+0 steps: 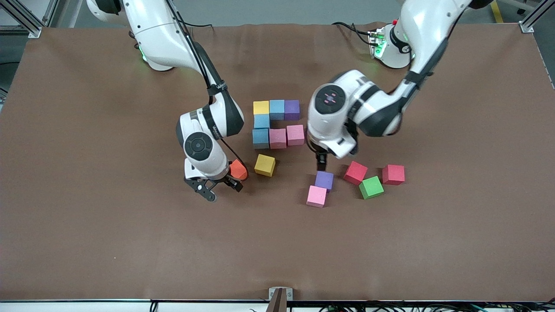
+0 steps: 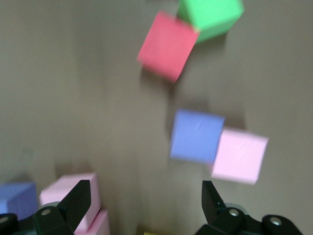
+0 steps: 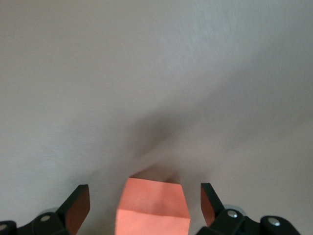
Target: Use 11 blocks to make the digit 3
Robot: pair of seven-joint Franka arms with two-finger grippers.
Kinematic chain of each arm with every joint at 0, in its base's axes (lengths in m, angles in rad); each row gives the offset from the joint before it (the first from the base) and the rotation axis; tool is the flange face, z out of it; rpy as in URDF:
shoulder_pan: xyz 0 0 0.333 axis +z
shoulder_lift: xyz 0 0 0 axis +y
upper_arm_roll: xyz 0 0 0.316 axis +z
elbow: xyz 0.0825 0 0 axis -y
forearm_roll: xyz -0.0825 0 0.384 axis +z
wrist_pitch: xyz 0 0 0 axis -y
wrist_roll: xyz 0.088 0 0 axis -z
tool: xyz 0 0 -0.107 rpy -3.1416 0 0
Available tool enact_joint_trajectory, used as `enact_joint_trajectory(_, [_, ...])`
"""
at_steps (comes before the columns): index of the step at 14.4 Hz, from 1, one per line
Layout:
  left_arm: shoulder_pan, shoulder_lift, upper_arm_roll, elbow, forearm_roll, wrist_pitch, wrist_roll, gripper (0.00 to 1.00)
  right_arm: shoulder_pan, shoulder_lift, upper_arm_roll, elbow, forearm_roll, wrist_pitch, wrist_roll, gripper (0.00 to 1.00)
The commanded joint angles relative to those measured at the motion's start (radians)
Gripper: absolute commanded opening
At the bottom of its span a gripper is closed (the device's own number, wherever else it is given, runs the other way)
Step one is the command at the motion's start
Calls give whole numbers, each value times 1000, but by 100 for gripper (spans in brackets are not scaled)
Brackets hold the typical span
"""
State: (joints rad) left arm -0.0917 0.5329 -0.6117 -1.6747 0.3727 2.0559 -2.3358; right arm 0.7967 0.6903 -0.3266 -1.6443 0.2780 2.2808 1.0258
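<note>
Partial figure sitting mid-tabletop (image 1: 86,242): yellow block (image 1: 261,107), blue block (image 1: 277,108) and dark purple block (image 1: 292,109) making the row farthest from the front camera; one blue link block (image 1: 261,121) under the yellow; then blue (image 1: 260,138), pink (image 1: 277,138), pink (image 1: 295,134) making the middle row. Seven placed, packed edge to edge so the digit 3 reads as one shape. Second link and last row not yet laid.

Loose stock lying nearer the front camera: a yellow cube (image 1: 265,165), close to where the next link would likely go; a light purple cube (image 1: 324,180) touching a pink cube (image 1: 316,196); two red cubes (image 1: 355,172) (image 1: 393,174) either side of a green cube (image 1: 371,187).

Right end effector (image 1: 218,187) hanging low, fingers spread wide, holding nothing. Orange cube (image 3: 152,210) is sitting between the open fingers in its wrist view, so it looks lined up for a pick.

Left end effector (image 2: 142,205) hovering beside the middle row's pink end, over bare tabletop near the light purple cube, fingers fully apart and empty. Probably lining up on the purple-and-pink pair.
</note>
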Motion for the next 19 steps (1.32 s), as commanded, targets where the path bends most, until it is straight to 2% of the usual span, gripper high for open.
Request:
enact_joint_trajectory(1, [73,-28,-8,-43,-17,-7,128,100,39,-23,-6,-72,-3,54,72,100])
enact_joint_trajectory(5, [118,1,-3,-83,18,53,269,100,56,-23,-5,-84,-3,57,106,100])
enact_joint_trajectory(6, [133,6,-3,-104,49,78,283,100,56,-23,-5,-84,-3,52,111,86])
enact_joint_trajectory(7, [145,6,-3,-130,66,102,288,100,49,-23,-3,-81,-3,49,100,65])
enact_joint_trajectory(8, [154,4,-3,-157,72,133,291,100,45,-23,-3,-75,-2,52,96,38])
enact_joint_trajectory(9, [164,4,-3,-175,74,148,314,100,48,-18,-3,-60,-3,60,94,20])
enact_joint_trajectory(10, [173,6,-3,-186,83,156,370,100,45,-5,-3,-30,-6,59,86,6])
enact_joint_trajectory(11, [184,13,-3,-191,89,158,407,100,39,9,-3,4,-3,57,18,1])
enact_joint_trajectory(14, [185,35,1,-192,91,211,415,100,30,32,-2,63,1,57,-241,1])
enact_joint_trajectory(17, [208,70,4,-192,147,228,414,100,32,107,0,205,-5,36,-418,1])
enact_joint_trajectory(19, [208,82,4,-195,166,228,412,100,29,168,27,295,-3,37,-611,1])
